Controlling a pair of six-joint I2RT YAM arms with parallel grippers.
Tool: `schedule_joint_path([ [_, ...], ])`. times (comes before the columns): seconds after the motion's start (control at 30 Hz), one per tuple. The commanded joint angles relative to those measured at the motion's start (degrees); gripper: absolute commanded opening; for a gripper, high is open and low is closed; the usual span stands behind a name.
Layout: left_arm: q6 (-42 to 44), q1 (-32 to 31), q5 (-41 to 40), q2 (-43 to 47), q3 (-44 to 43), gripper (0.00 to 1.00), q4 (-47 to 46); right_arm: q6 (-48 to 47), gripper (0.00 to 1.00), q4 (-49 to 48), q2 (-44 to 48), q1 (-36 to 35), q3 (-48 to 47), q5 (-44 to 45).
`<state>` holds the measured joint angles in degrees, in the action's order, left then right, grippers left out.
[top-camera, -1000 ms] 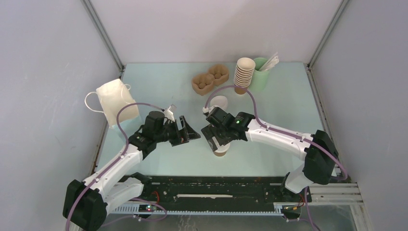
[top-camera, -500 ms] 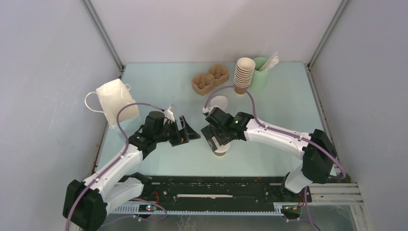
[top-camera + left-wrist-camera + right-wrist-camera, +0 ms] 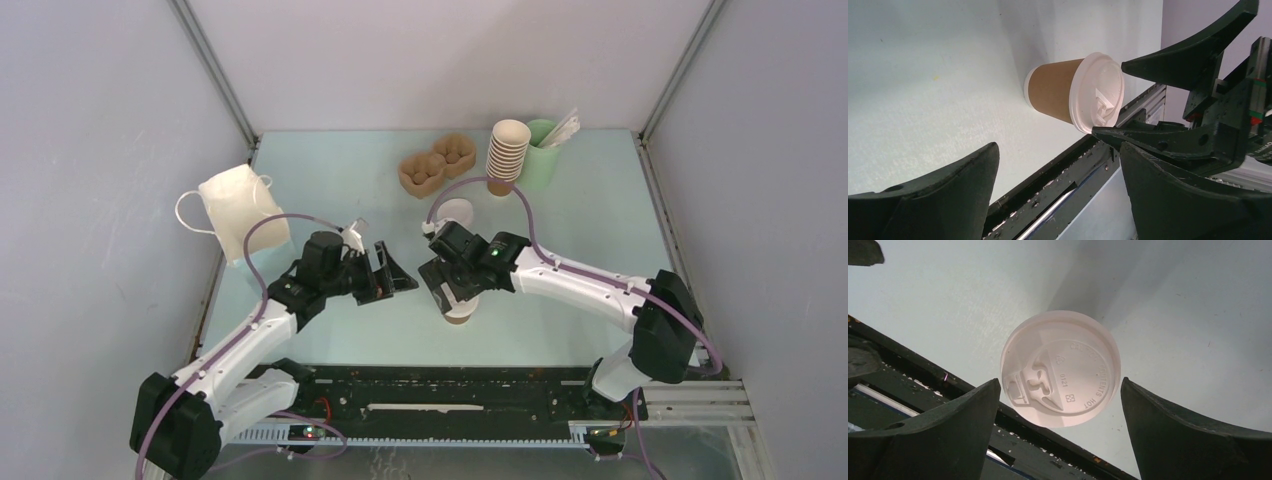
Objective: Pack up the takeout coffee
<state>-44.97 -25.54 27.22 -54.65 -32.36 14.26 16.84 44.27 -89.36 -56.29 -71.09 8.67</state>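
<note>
Along the bottom edge of the overhead view: black base rail (image 3: 440, 400). Just above it, at lower centre: takeout coffee (image 3: 460, 316), upright on the pale green table (image 3: 330, 180), long axis vertical, white lid (image 3: 1060, 368) uppermost, mostly hidden beneath the right gripper (image 3: 455, 290). Jaws of that gripper wide apart, straddling the white lid from above, a gap at each side in the right wrist view; nothing gripped. Seen end-on there: sip tab toward the lower left of the frame, embossed arc of lettering toward the lower right, "CONTENTS HOT" legible, small digits beside it uncertain. Brown wall plain in the left wrist view. Left of the takeout coffee and apart from it: left gripper (image 3: 393, 268), jaws likewise spread, empty, aimed at the brown wall. Farther up: loose white disc (image 3: 457, 212); at left, cream bag with handles (image 3: 235, 205); along the back edge, pulp cup carrier (image 3: 437, 165), stack of brown cups (image 3: 507, 150), pale green cup of sticks (image 3: 543, 150).
</note>
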Motion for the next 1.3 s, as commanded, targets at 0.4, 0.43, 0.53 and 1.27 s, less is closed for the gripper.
schedule_joint_path([
  [0.4,-2.4,-7.0,-1.8,-4.2,-3.4,0.83,-3.9,2.8,0.98,2.4,12.7,3.3,-3.8,-5.4],
  [0.43,-2.6,-7.6,-2.8,-3.9,-3.5,0.84,-3.7,3.1,0.96,2.3,14.1,4.6,-3.5,-7.3],
  [0.53,-3.2,-8.7,-7.7,-1.5,-3.6,0.88,-2.0,3.0,0.94,1.2,17.5,8.0,-1.3,-12.0],
  [1.27,2.1,-23.3,-25.4,-2.1,-23.5,0.82,16.5,4.6,0.78,-9.3,29.6,26.6,15.7,-35.6],
])
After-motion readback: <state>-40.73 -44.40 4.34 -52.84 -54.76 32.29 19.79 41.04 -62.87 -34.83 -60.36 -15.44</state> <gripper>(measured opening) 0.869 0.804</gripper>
